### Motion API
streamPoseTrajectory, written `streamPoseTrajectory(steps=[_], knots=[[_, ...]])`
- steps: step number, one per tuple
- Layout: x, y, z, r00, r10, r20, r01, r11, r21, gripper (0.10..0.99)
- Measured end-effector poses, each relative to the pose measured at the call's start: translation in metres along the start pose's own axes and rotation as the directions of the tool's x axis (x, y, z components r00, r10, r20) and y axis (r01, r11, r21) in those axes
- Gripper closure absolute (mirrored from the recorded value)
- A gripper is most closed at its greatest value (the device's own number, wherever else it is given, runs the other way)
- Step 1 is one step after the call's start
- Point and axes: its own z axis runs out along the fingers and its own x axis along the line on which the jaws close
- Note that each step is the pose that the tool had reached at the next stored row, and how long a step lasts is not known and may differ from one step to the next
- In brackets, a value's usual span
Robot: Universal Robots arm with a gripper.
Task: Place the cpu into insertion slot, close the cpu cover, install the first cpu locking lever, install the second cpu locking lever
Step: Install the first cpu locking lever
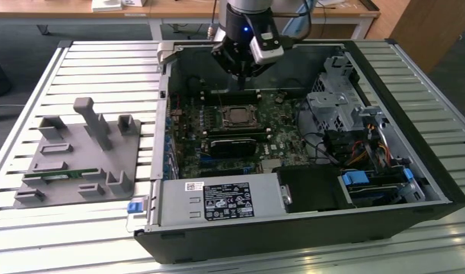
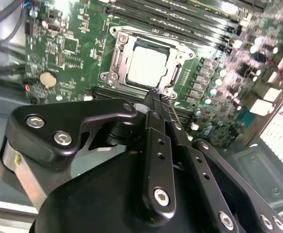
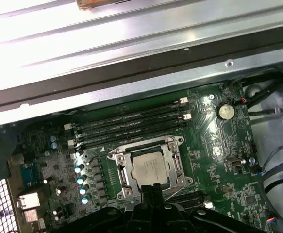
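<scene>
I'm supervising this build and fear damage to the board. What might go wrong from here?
1. The gripper, fingers shut, hovers a little way above the cpu cover; a slip could scrape the cpu or the board.
2. The thin lever beside the fingertips looks unlatched; pushed off-line, it might bend or fail to latch.

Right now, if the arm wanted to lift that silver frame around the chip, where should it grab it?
Probably one thin side bar of the cpu cover, pinched from above at its outer edge. It lies flat, with the cpu filling its window, so only the rim seems to offer a hold.
</scene>
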Motion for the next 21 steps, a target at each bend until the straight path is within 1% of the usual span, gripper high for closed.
streamPoseTrajectory(steps=[2,4,6,9,10,11,12,13,14,17,21], knots=[[0.0,0.0,0.0,0.9993,-0.038,-0.0003,0.038,0.9993,0.0,0.98],[0.0,0.0,0.0001,0.9973,-0.074,-0.0006,0.074,0.9973,0.0,0.98],[0.0,0.0,0.0001,0.9939,-0.11,-0.0009,0.11,0.9939,0.0,0.98],[0.0,0.0,0.0002,0.9869,-0.161,-0.0015,0.161,0.9869,-0.002,0.98],[-0.0002,0.0,0.0003,0.985,-0.173,-0.0017,0.173,0.9849,-0.005,0.98],[-0.0002,0.0,0.0004,0.9836,-0.18,-0.0022,0.18,0.9835,-0.013,0.98],[-0.0003,0.0001,0.0004,0.9825,-0.186,-0.003,0.186,0.9822,-0.027,0.98],[-0.0003,0.0001,0.0004,0.9819,-0.19,-0.004,0.189,0.9809,-0.045,0.98],[-0.0003,0.0001,0.0006,0.9815,-0.192,-0.0046,0.191,0.98,-0.055,0.98],[0.0003,-0.0001,0.0018,0.9806,-0.196,-0.0045,0.196,0.9792,-0.055,0.98],[0.0058,-0.0015,0.005,0.9794,-0.202,-0.0046,0.201,0.978,-0.055,0.98]])
